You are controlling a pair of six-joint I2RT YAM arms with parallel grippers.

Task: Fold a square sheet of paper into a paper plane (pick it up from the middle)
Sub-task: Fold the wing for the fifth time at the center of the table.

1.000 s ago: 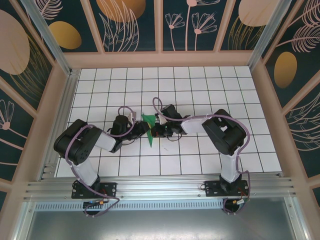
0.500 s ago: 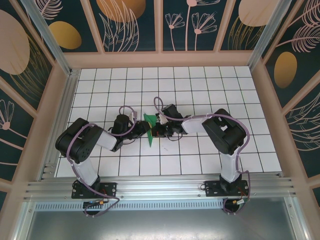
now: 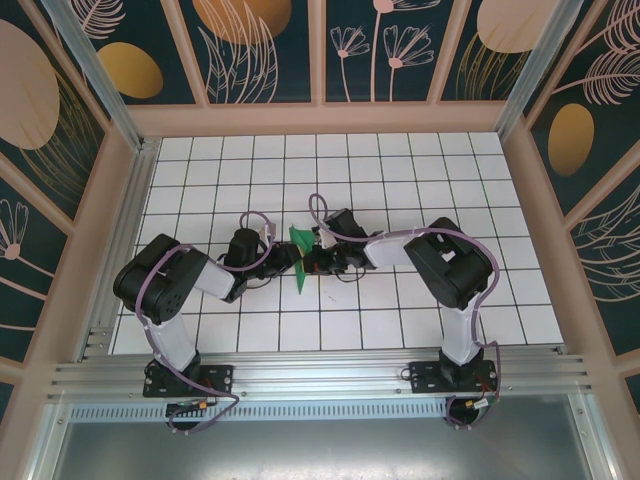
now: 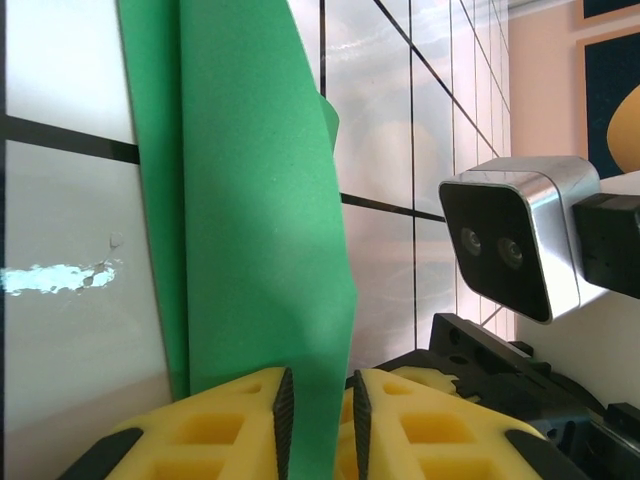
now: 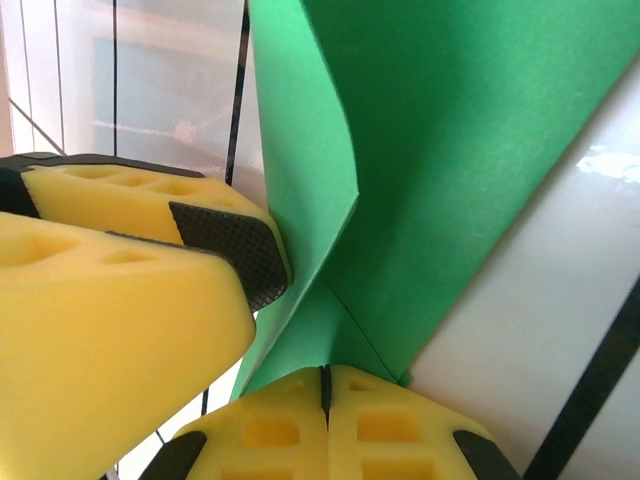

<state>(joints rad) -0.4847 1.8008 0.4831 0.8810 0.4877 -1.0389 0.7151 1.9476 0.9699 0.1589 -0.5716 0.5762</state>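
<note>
Bright green paper sheet (image 3: 298,240), thin and creased into a narrow layered strip, is standing on edge over the middle of the white gridded worktop (image 3: 400,170), between the two arms and apparently resting on it. The left arm's yellow padded fingers (image 4: 220,425) are closing on the sheet's lower edge, still slightly apart with only the paper between their black pads. The right arm's yellow fingers (image 5: 260,430) are pressing fully together on a pointed corner where the folded layers are meeting. The grips are coming in from opposite sides, likely so that one arm is anchoring the paper while the other is shaping a crease. Holding it on the worktop is also giving the pads access to both faces. In the right wrist view a flap is bowing away from the main panel, so the fold is looking unfinished. The silver camera block (image 4: 510,240) on the right wrist is sitting near the paper, showing how closely the arms are crowding it.
</note>
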